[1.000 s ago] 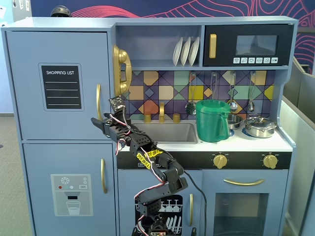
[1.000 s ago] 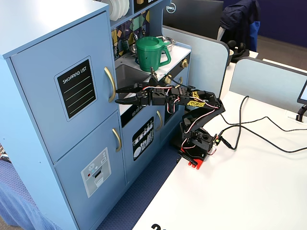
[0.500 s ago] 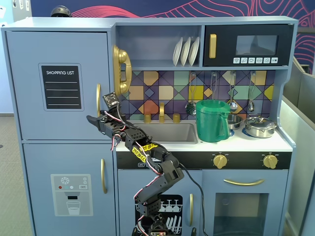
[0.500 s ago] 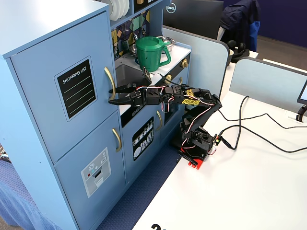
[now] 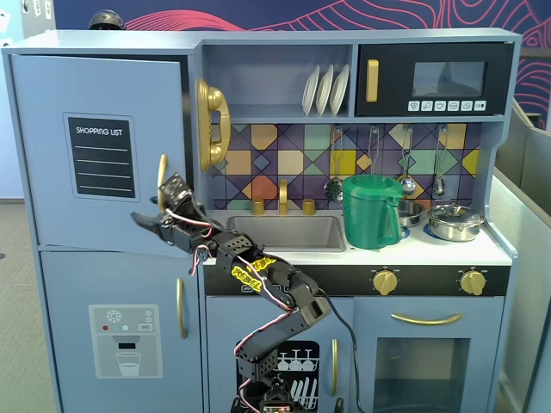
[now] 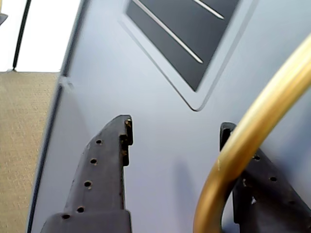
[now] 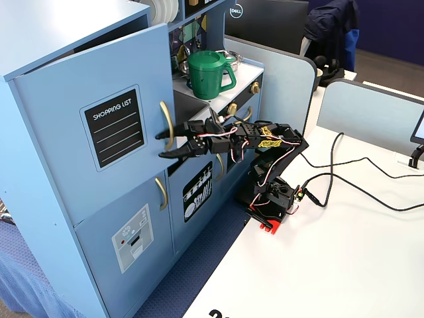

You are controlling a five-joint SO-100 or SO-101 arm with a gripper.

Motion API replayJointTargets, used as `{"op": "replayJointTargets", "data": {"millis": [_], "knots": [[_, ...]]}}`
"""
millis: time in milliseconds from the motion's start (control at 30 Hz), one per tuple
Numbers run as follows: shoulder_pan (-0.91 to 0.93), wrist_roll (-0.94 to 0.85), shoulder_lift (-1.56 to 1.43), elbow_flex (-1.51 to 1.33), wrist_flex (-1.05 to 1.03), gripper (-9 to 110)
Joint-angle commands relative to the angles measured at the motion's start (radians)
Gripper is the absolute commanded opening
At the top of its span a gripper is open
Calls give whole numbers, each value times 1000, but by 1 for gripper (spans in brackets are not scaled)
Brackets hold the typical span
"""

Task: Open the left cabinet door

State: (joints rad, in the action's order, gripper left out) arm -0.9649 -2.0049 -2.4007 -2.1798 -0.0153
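The left cabinet door (image 5: pixel 95 95) is light blue-grey with a black "SHOPPING LIST" panel (image 5: pixel 102 156) and a curved gold handle (image 5: pixel 161 176). It stands slightly ajar, with a dark gap along its handle side in one fixed view and along its top in the other. My gripper (image 5: pixel 151 201) is open at the handle's lower part. In the other fixed view the gripper (image 7: pixel 160 146) has one finger above the other, with the handle (image 7: pixel 167 122) between them. In the wrist view the gripper (image 6: pixel 176 125) faces the door (image 6: pixel 146 160). The gold handle (image 6: pixel 252 126) crosses in front of the right finger (image 6: pixel 257 194).
Below is the door with the water-dispenser graphic (image 5: pixel 126 341). A gold toy phone (image 5: pixel 211 125), sink (image 5: pixel 288 232) and green pitcher (image 5: pixel 372 211) lie to the right. The arm's base (image 7: pixel 270 199) stands on a white table with cables (image 7: pixel 344 192).
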Motion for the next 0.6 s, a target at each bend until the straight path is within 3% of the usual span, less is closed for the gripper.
{"op": "replayJointTargets", "data": {"millis": [0,200,567], "knots": [[-71,-77,-74,-46,48,15],[-109,-140,-164,-135,84,16],[18,-86,-448,-272,31,15]]}}
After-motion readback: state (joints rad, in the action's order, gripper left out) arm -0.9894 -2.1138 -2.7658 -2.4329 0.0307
